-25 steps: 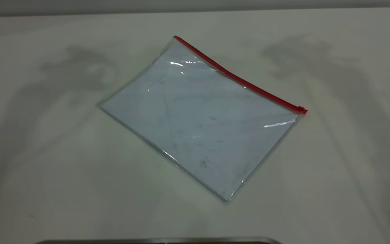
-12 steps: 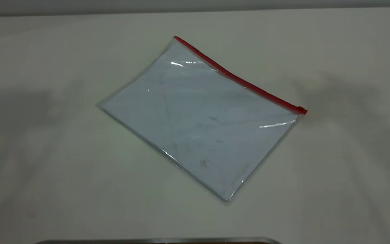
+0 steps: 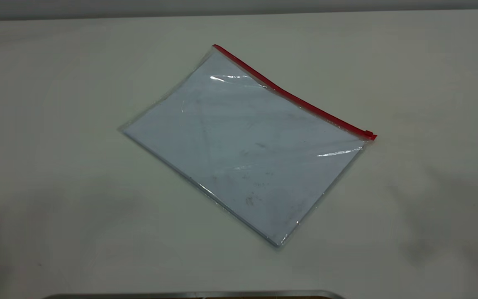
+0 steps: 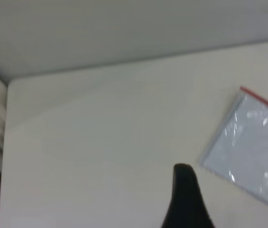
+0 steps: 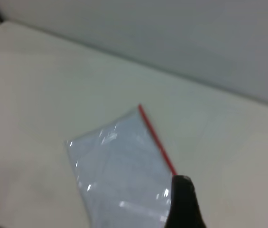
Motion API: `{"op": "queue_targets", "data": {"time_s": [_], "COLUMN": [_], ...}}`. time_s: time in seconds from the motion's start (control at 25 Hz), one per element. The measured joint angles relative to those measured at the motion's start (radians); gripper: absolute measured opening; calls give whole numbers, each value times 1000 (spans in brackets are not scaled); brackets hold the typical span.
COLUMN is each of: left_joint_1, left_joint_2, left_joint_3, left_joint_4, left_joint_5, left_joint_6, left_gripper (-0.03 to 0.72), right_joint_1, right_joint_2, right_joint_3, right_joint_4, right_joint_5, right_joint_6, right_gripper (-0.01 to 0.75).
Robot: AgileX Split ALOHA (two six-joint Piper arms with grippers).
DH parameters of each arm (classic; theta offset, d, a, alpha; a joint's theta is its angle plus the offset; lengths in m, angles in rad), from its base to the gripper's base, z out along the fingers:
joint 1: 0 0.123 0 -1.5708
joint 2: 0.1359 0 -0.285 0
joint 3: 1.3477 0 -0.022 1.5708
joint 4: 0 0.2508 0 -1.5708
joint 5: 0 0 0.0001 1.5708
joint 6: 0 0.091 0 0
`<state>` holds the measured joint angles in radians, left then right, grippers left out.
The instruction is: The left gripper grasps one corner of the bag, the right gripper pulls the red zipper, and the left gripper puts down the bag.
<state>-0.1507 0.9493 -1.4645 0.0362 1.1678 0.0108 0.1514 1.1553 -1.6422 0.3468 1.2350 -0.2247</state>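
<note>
Exterior view: a wide, pale cream tabletop [image 3: 56, 187] fills the scene. Lying flat near its middle, turned at an angle, is the bag [image 3: 243, 145], a clear rectangular plastic pouch with white paper sheets inside. Along the bag's far long edge runs the thin red zipper [image 3: 288, 96], with its small red slider tab [image 3: 369, 135] at the bag's right-hand end. Neither arm appears in this view. Each wrist camera shows one dark jaw tip held above the tabletop, apart from the bag: the left gripper [image 4: 186, 199] and the right gripper [image 5: 183, 204]. Both grippers' jaws are spread.
</note>
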Motion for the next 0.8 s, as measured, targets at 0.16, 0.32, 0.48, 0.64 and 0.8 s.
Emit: {"op": "queue_targets", "data": {"time_s": [0.16, 0.32, 0.48, 0.64, 0.8], "left_joint_1": [0, 0, 0, 0, 0], "left_joint_2": [-155, -307, -443, -581, -681], "left_joint_3": [198, 388, 556, 685, 776], "left_joint_4": [0, 0, 0, 0, -1], "left_joint_5": [0, 0, 0, 0, 0], "left_joint_6": [-1, -1, -1, -2, -2], "left_gripper": [590, 590, 590, 590, 590], "right_joint_1": [0, 0, 0, 0, 0], "right_joint_2": [-153, -313, -489, -669, -814], "right_joint_3": [189, 360, 510, 645, 779], "right_joint_4": [5, 9, 21, 22, 15], "right_joint_5": [0, 0, 0, 0, 0], "right_joint_6": [-20, -22, -21, -19, -23], "right_gripper": [574, 574, 574, 574, 574]}}
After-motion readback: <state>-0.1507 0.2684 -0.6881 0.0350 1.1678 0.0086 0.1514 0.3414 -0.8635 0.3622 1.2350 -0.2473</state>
